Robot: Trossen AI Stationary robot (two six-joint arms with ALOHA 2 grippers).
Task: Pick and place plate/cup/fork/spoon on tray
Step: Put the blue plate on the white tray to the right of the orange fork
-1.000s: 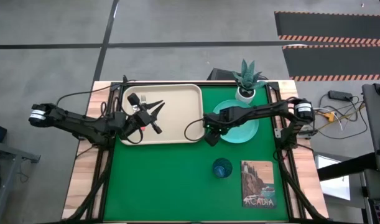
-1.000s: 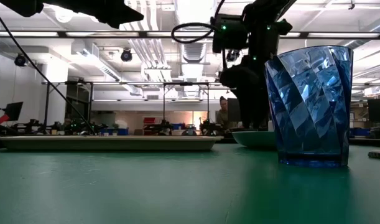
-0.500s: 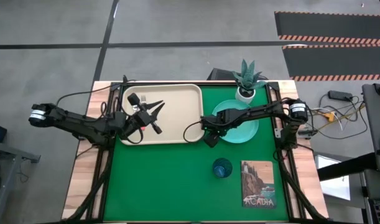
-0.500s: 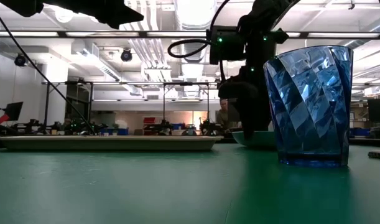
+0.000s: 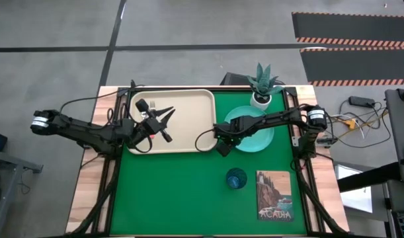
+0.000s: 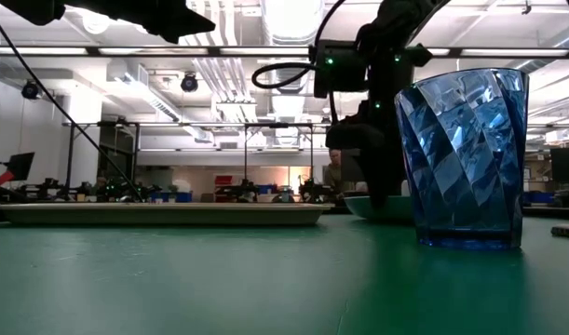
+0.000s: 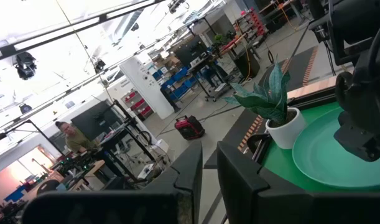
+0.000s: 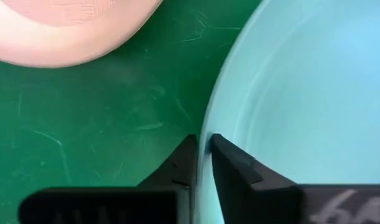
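Note:
The turquoise plate (image 5: 258, 131) lies flat on the green mat, right of the beige tray (image 5: 188, 106). My right gripper (image 5: 223, 144) points down at the plate's left rim and is shut on it. The blue cup (image 5: 236, 178) stands upright on the mat, nearer the front. My left gripper (image 5: 166, 123) hovers over the tray, its fingers (image 7: 233, 168) almost together with nothing visible between them. The fork and the spoon lie on the tray, partly hidden by my left gripper. My right gripper pinches the plate's raised rim (image 8: 208, 118) on the side facing the tray. One finger (image 8: 183, 158) stands outside on the mat and the other finger (image 8: 236, 165) inside the plate. The fingers come from above, pointing down. The plate still lies on the mat.
A white pot with a green plant (image 5: 262, 86) stands just behind the plate. A picture card (image 5: 274, 195) lies at the front right beside the cup. The tray's rounded corner (image 8: 84, 31) is close to the held rim. Bare green mat (image 5: 168, 192) spreads at the front left.
My right gripper has sunk slightly onto the plate's left rim and shut on it. The plate has stayed in place on the mat.

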